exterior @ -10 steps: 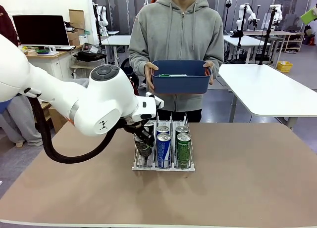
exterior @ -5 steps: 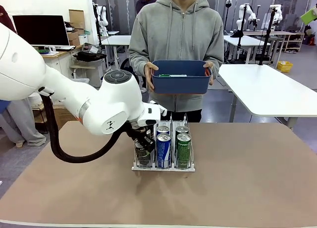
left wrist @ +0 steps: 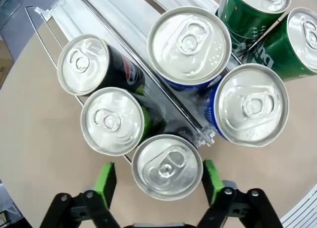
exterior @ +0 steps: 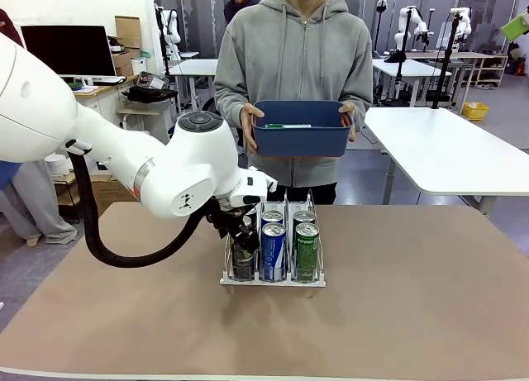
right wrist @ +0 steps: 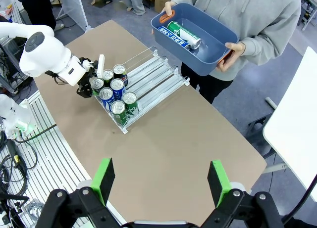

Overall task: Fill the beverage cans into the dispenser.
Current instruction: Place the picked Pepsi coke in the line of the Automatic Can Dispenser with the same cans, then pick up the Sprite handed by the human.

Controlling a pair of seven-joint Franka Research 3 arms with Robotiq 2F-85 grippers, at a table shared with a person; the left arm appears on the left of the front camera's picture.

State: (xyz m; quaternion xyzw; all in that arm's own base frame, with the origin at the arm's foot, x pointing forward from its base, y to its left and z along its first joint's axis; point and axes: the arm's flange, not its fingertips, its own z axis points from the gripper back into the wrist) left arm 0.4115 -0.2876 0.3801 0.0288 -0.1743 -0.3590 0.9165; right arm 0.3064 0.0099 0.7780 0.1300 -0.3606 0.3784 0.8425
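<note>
The dispenser (exterior: 285,204) stands mid-table with its clear lanes (left wrist: 114,15) running away from me. Its left lane holds three black beverage cans (left wrist: 113,120), the middle lane two blue-and-white cans (exterior: 273,249), and the right lane two green cans (exterior: 307,247). My left gripper (exterior: 240,230) hangs over the front black can (left wrist: 167,166), open, its green pads (left wrist: 105,182) straddling the can top with a gap on one side. High above the table's near side, my right gripper (right wrist: 161,182) is open and holds nothing. From there the dispenser (right wrist: 148,72) lies far below.
A person at the far edge holds a dark blue tub (exterior: 299,141) in both hands. Two more cans lie inside the tub (right wrist: 218,32). My left arm (exterior: 178,178) reaches in from the left. Bare brown tabletop (exterior: 413,298) lies right of the rack.
My left gripper lowered the tilted black can into the front of the left lane. Its jaws have spread apart and the can now stands upright on its own.
</note>
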